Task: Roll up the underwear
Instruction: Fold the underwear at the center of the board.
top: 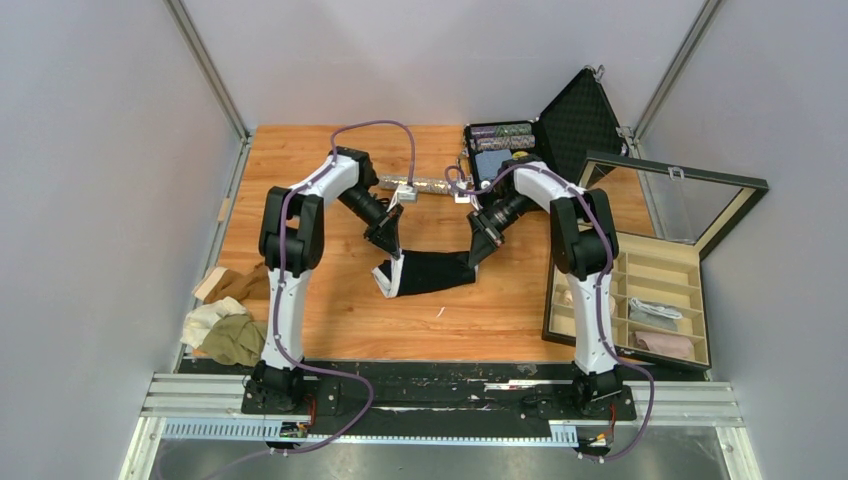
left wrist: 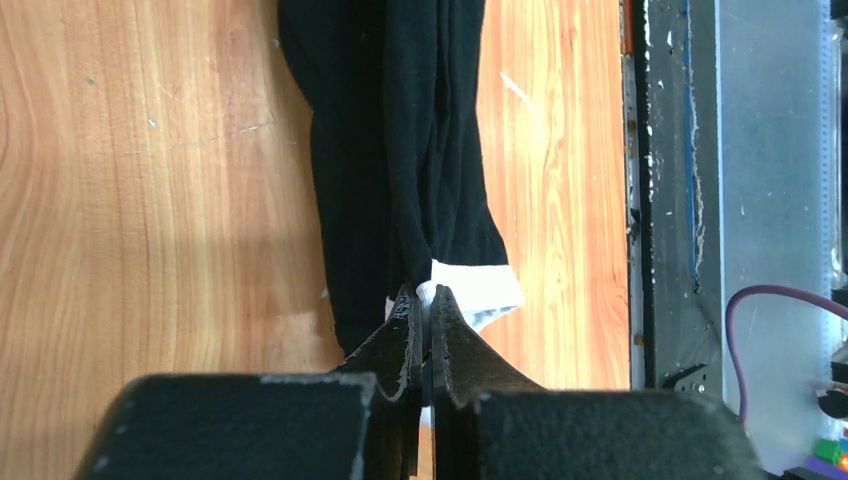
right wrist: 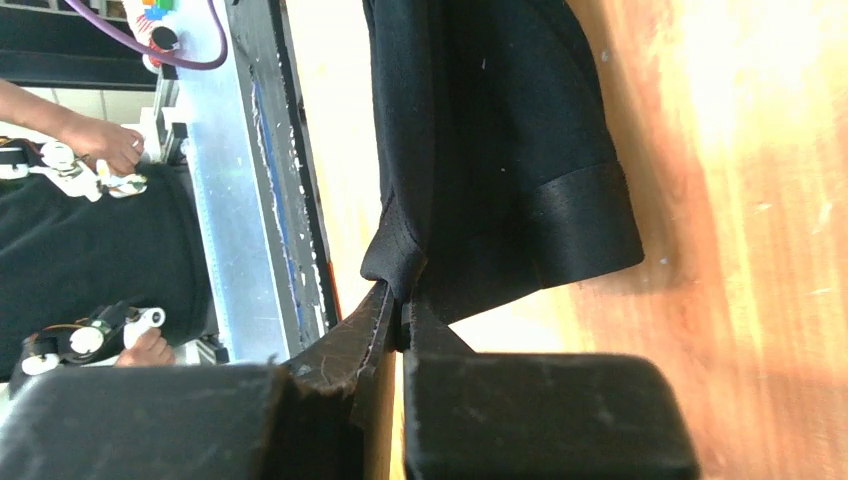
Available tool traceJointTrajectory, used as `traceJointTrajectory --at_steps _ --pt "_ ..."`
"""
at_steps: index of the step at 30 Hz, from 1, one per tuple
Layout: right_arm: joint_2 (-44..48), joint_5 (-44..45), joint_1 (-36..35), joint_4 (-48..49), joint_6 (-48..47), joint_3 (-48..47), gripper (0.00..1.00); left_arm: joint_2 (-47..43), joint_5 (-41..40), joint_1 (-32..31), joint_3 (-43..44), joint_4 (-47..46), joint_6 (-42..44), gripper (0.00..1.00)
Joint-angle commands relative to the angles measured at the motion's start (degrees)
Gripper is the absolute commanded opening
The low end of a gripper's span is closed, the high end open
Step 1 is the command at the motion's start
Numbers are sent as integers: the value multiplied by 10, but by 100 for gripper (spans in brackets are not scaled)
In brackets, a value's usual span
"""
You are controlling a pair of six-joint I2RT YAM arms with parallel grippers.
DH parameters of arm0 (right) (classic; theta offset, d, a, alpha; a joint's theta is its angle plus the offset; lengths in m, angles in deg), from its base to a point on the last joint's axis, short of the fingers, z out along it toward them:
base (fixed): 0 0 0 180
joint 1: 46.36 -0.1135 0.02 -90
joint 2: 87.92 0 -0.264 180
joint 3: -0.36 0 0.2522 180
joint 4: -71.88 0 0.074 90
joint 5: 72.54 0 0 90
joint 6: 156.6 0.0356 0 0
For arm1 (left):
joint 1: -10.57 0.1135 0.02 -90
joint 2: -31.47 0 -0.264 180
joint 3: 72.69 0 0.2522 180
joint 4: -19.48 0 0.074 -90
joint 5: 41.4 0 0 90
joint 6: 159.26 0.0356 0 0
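At about 8 o'clock on the wooden table (top: 330, 170), right at its left edge, lies a little pile of underwear (top: 225, 322). It has a beige one (top: 236, 283), a white one (top: 205, 318) and an olive-green one (top: 236, 342).

In the middle of the table is the black underwear (top: 432, 272). It is stretched out between the two arms, and its middle sags down to the wood.

The left gripper (top: 392, 245) is at the 9 o'clock end of it. In the left wrist view its two fingers are squeezed tight together on the white band of the black underwear (left wrist: 400, 150).

The right gripper (top: 478, 250) is at the 3 o'clock end. In the right wrist view its fingers are pinched shut on a fold of the black underwear (right wrist: 480, 150), next to a hemmed edge.

At 12 o'clock, behind the black underwear, lies a shiny silver stick (top: 415, 186). At 1 o'clock stands an open black case (top: 575, 120).

At 4 o'clock sits a wooden box (top: 655, 268) with small sections and its glass lid up. A white roll (top: 655, 312) and a pinkish roll (top: 665, 343) lie in two of its sections.
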Motion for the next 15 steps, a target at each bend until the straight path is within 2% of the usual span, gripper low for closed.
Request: traceJointTrajectory --at_steps 1,3,8,15 --pt "-1 6 -11 -24 26 -56 1 -15 -10 5 14 83 -7 0" --pt "1 9 -18 -25 27 -67 1 -32 -3 6 -11 76 -19 0" --pt "-10 19 -38 -25 23 -106 1 -97 -3 8 -97 -9 -72 0" --pt "-45 43 -45 -25 23 -149 1 -153 -46 19 -168 -100 -166 0"
